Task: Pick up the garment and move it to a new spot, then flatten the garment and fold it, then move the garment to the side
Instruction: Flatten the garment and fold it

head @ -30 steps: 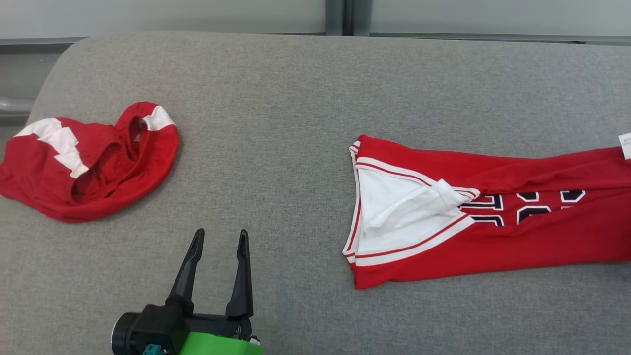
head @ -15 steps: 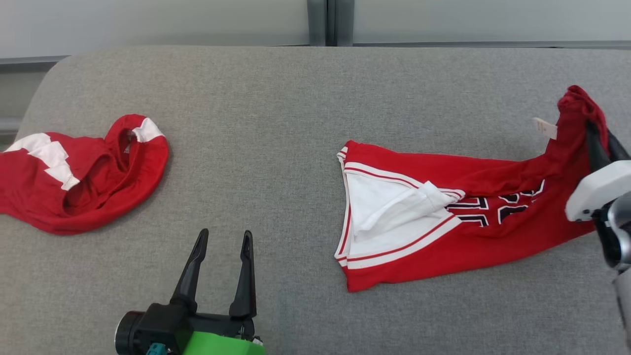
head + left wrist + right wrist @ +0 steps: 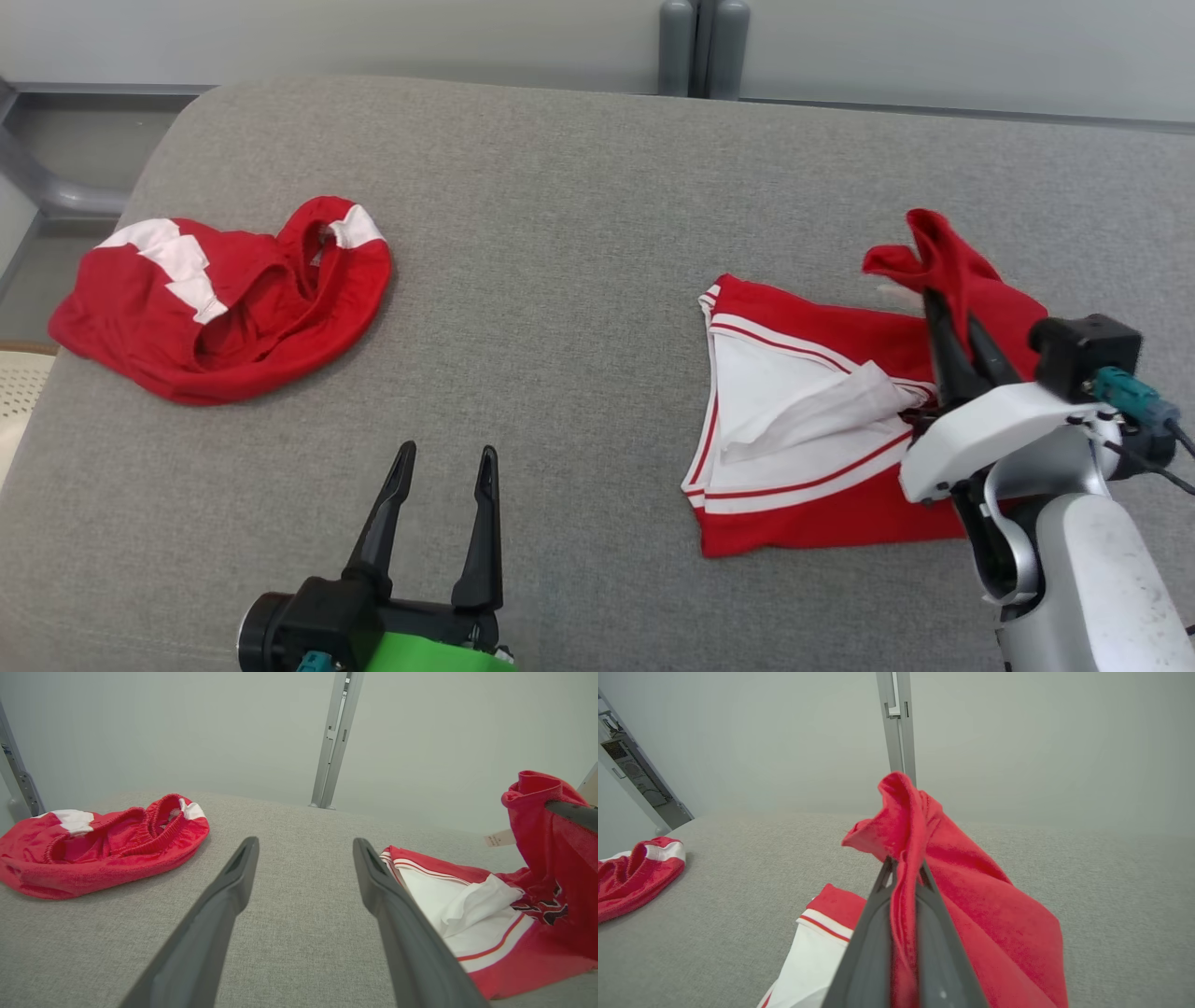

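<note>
The garment (image 3: 822, 331) is a red jersey with white trim and dark lettering, lying on the right half of the grey padded table (image 3: 560, 233). My right gripper (image 3: 950, 313) is shut on a bunched red end of it and holds that end up above the part that lies flat. In the right wrist view the red cloth (image 3: 971, 896) is pinched between the closed fingers of the right gripper (image 3: 905, 868) and drapes to their right. My left gripper (image 3: 446, 453) stands open near the front edge, holding nothing. From the left wrist, the left gripper (image 3: 304, 842) points past the jersey (image 3: 448, 896).
A second red garment with white patches and an elastic waistband (image 3: 233, 308) lies crumpled at the table's left end, also visible as red shorts (image 3: 93, 849) and at the edge of the right wrist view (image 3: 635, 872). A grey post (image 3: 700, 47) stands behind the table.
The head camera has shifted. My right gripper has carried the jersey's end up and to the left, so the stretched-out cloth now bunches over itself. The left gripper stays put.
</note>
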